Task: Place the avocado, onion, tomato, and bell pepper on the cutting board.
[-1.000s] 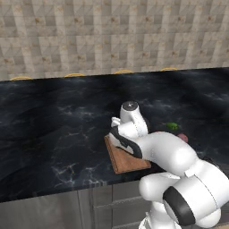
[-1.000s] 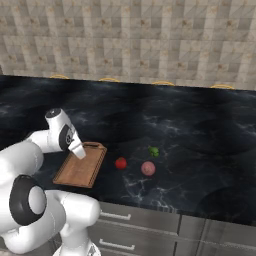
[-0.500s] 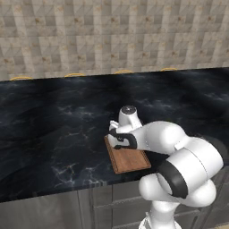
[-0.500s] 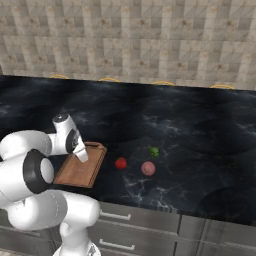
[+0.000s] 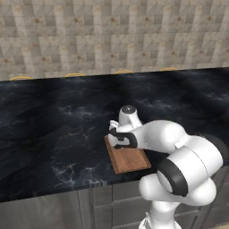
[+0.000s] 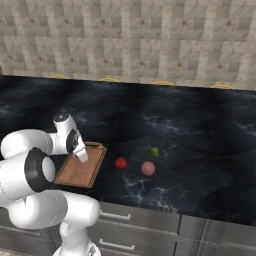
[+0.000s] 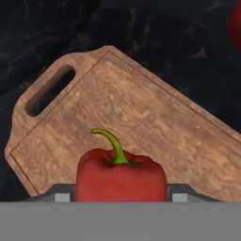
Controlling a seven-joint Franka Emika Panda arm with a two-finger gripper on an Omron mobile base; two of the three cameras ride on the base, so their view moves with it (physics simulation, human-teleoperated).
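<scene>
A rectangular brown wooden cutting board [image 7: 141, 136] with rounded corners is being viewed from directly above by the hand camera, its long axis running from upper left to lower right and its dark handle slot [image 7: 50, 90] lying at the upper-left end. A red bell pepper [image 7: 121, 174] with a curved green stem [image 7: 111, 144] pointing up is being pinched between the jaws of the two-finger gripper [image 7: 121, 195] over the board. On the black marble counter [image 6: 200, 130], a red tomato [image 6: 120, 163], a pale pink onion [image 6: 147, 168] and a green avocado [image 6: 153, 151] are lying just beyond the board.
</scene>
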